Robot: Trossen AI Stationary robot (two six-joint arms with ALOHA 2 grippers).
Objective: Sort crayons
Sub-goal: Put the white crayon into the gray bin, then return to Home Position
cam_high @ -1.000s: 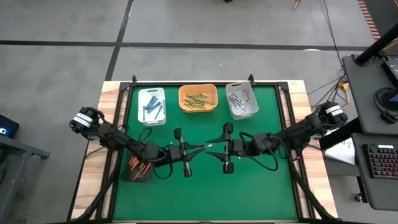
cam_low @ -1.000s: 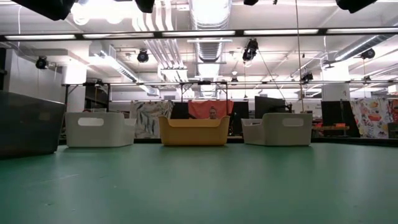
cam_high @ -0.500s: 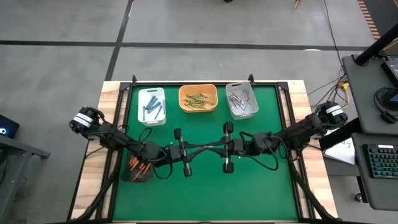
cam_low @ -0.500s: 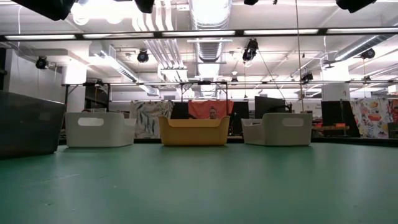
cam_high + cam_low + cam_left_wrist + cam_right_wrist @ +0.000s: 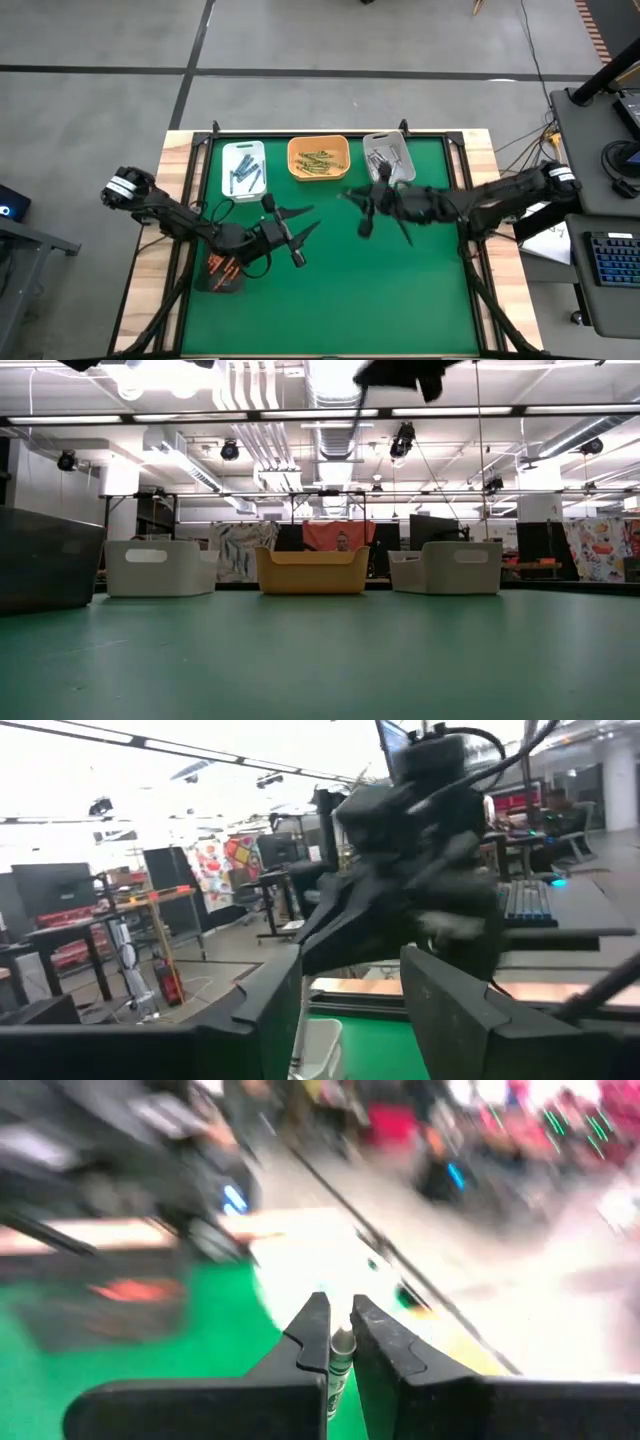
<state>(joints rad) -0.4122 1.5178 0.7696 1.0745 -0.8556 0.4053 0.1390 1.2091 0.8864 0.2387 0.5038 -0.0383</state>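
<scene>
My right gripper (image 5: 340,1320) is shut on a pale crayon (image 5: 338,1365). It hangs above the table's far middle (image 5: 346,194), in front of the orange tray (image 5: 318,158) and the grey tray (image 5: 388,160). My left gripper (image 5: 312,218) stands open and holds nothing, left of the table's middle. In the left wrist view its fingers (image 5: 270,1010) are spread, and the right arm looms blurred ahead. Sorted crayons lie in the white tray (image 5: 244,170), the orange tray, the grey tray and the dark tray (image 5: 222,268). My right gripper pinches the crayon between its two fingers. The crayon lies along the fingers, and its pale tip (image 5: 343,1338) shows in the gap just short of the fingertips. The fingers point about level toward the table's left. The crayon is lifted clear of the table.
Three trays stand in a row along the far edge (image 5: 160,567) (image 5: 310,570) (image 5: 460,567). The dark tray (image 5: 45,560) sits at the left edge. Green mat (image 5: 340,300) spreads across the middle and near side. Beyond the table lie a desk and a keyboard (image 5: 610,260).
The two grippers met tip to tip over the table's middle. My right gripper shut there on the crayon and my left gripper opened and let go. The right gripper has since swung toward the far edge with the crayon. The left gripper has moved a little toward the far edge.
</scene>
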